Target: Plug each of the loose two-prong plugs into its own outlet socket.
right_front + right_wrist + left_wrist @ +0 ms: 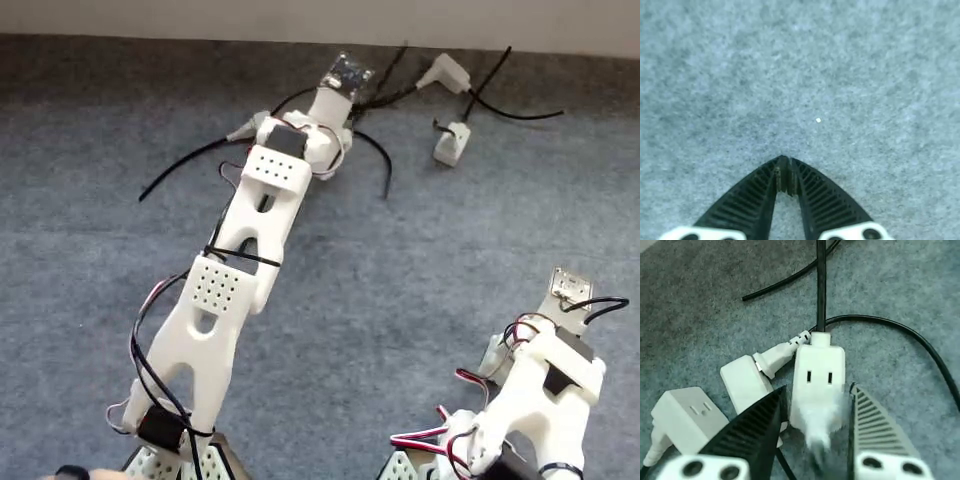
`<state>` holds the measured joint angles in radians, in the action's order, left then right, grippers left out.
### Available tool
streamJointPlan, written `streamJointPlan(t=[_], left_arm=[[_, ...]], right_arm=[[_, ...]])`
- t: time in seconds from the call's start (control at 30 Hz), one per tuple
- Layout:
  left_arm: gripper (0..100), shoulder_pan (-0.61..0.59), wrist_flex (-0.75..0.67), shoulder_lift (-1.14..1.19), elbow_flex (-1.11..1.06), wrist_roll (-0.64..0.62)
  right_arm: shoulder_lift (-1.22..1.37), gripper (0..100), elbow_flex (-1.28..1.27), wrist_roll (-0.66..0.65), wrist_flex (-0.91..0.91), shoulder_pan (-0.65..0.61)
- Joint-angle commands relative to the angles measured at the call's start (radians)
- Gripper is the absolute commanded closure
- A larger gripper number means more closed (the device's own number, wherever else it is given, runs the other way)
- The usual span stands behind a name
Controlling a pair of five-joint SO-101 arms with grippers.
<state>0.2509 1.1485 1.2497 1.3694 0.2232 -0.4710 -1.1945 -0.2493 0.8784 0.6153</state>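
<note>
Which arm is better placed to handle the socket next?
Left. The left gripper, open, straddles the socket, a plug beside it; the right gripper sits shut over carpet.

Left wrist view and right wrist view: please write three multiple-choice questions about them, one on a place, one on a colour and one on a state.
1. Where is the white socket with two slots?
A) between the fingers of the left gripper
B) inside a box
C) hanging off the table edge

2. What colour is the cable that leaves this socket?
A) red
B) black
C) yellow

3. How is the right gripper?
A) wide open
B) shut on a plug
C) shut, holding nothing

Answers:
1 A, one finger shows on each side of the socket.
2 B, the cable running from the socket's far end is black.
3 C, the fingers meet over bare carpet with nothing between them.
</note>
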Motion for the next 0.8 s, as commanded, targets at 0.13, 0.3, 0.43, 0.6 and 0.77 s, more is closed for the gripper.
streamJointPlan(t=[0.13, 0.3, 0.43, 0.6, 0.77], left_arm=[[76, -0.013, -0.020, -0.030, 0.054, -0.051], [77, -0.033, 0.083, -0.173, 0.054, -0.051], [77, -0.053, 0.281, -0.367, 0.054, -0.051], [77, -0.082, 0.514, -0.596, 0.054, -0.051], [80, -0.111, 0.628, -0.796, 0.005, -0.055]], right_arm=[[0.001, 99.1, -0.005, 0.009, -0.033, -0.007], [0.001, 99.1, -0.005, 0.009, -0.033, -0.008], [0.001, 99.1, -0.005, 0.011, -0.033, -0.022], [0.001, 99.1, 0.004, 0.015, -0.033, -0.125], [-0.001, 99.1, 0.005, 0.017, -0.031, -0.262]])
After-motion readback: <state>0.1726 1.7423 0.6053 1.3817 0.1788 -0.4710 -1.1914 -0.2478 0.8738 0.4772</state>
